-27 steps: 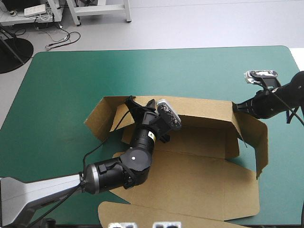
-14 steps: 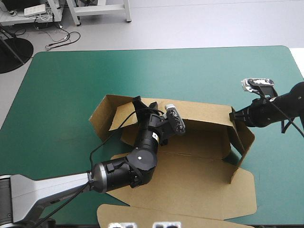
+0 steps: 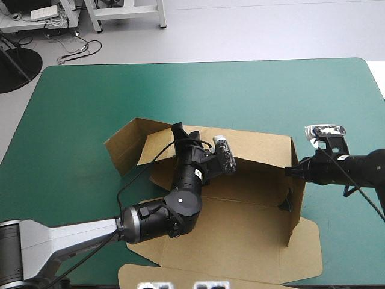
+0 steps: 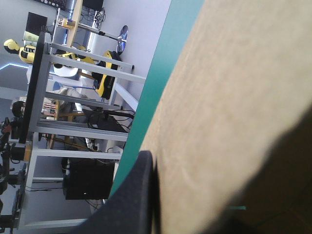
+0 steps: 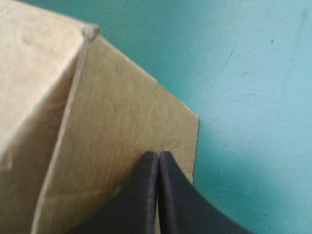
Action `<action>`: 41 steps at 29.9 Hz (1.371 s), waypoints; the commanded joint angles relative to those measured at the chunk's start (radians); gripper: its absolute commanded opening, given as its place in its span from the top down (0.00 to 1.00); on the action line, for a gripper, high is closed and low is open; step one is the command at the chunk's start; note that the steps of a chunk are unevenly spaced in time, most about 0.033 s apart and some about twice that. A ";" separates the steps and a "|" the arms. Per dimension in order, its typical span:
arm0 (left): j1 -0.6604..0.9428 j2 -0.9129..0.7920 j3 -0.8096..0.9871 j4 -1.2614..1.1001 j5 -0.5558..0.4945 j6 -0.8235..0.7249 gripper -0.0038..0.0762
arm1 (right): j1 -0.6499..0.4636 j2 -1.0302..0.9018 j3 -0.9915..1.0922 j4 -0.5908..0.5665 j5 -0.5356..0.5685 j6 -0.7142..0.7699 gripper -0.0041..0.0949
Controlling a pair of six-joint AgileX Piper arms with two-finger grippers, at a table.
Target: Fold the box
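Change shows mostly at the right end of the box (image 3: 252, 180), which sits in the middle of the teal-green worktop's (image 3: 90, 90) near half. Just before, the right end wall (image 3: 296, 186) splayed out toward the right edge; now it stands nearly upright, swung in square to the far wall (image 3: 258, 147). The right hand (image 3: 287, 171) has followed it leftward and presses its tip on the wall's outer face. The left hand (image 3: 183, 133) has stayed on the far wall's top edge near the left corner, and the left flap (image 3: 123, 144) beyond it still angles outward. I judge the right end ready for tucking, while the left end and the broad near panel (image 3: 240, 241), lying flat, remain to be raised.

The high view gives the overall shape but not the grips. The right wrist view settles one: both black fingers are clenched together in a single point against the brown board with nothing between them, so this hand pushes rather than grasps. The left wrist view shows one black finger (image 4: 134, 200) tight against the board's outer side and a dark shape on the inner side, so that hand looks clenched on the far wall, grasping it.
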 commanded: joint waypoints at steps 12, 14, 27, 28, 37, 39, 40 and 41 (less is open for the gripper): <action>-0.004 0.005 -0.032 0.019 -0.021 -0.007 0.96 | -0.002 -0.208 0.081 0.064 -0.045 -0.107 0.97; -0.004 0.012 -0.032 0.019 -0.024 -0.004 0.96 | -0.002 -0.219 0.112 0.097 -0.077 -0.144 0.97; -0.004 0.063 -0.032 0.019 -0.028 0.029 0.96 | -0.002 -0.278 0.296 0.315 -0.235 -0.519 0.94; -0.004 0.063 -0.032 0.019 -0.028 0.029 0.96 | -0.002 -0.278 0.296 0.293 -0.231 -0.519 0.90; -0.004 0.063 -0.032 0.023 -0.028 0.029 0.96 | -0.002 -0.278 0.276 0.200 -0.150 -0.531 0.51; -0.004 0.063 -0.032 0.023 -0.028 0.029 0.96 | -0.002 -0.278 0.262 0.196 -0.137 -0.541 0.51; -0.004 0.063 -0.032 0.023 -0.028 0.029 0.96 | -0.002 -0.278 0.252 0.196 -0.126 -0.553 0.51; -0.004 0.063 -0.032 0.023 -0.028 0.029 0.96 | -0.002 -0.278 0.241 0.196 -0.122 -0.555 0.51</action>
